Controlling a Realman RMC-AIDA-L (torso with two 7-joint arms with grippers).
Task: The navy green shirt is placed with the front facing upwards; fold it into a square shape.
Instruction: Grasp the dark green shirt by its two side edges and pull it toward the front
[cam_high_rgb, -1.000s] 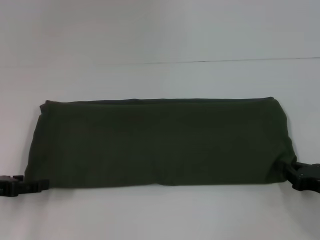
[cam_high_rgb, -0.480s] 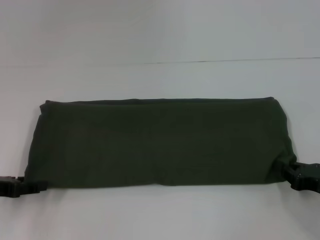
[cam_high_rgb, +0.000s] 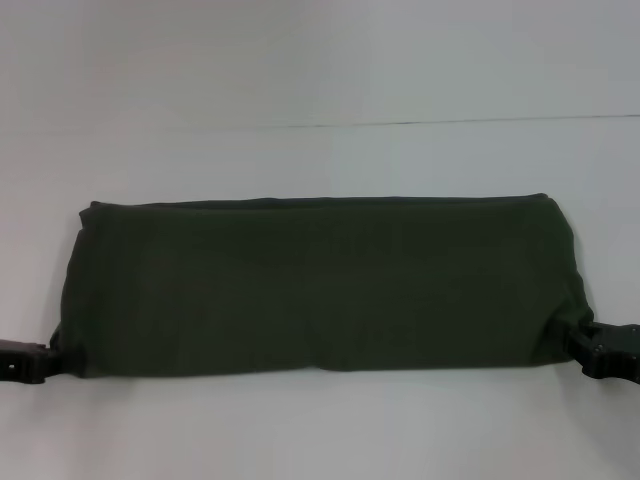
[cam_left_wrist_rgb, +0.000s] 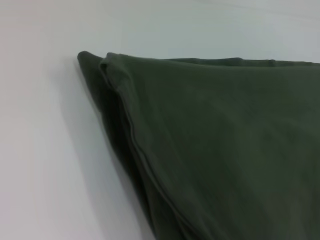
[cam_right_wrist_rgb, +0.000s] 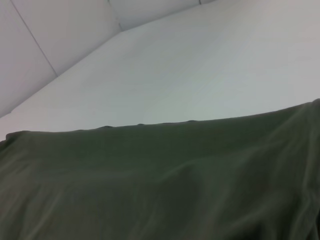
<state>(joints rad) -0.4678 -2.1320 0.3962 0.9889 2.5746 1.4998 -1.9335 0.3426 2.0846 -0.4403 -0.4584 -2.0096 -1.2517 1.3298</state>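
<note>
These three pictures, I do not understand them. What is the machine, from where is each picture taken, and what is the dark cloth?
The machine is a robot with two arms. The wide picture comes from a camera on its head, looking down at a white table. The dark cloth is the navy green shirt, already folded into a long band lying flat.

The black parts at the picture's lower corners are its grippers: the left gripper at the shirt's near left corner, the right gripper at its near right corner. Whether they are gripping the cloth cannot be seen.

The other two pictures come from cameras on the wrists. The left wrist view shows the shirt's layered folded edge close up; the right wrist view looks across the cloth toward the bare table.
</note>
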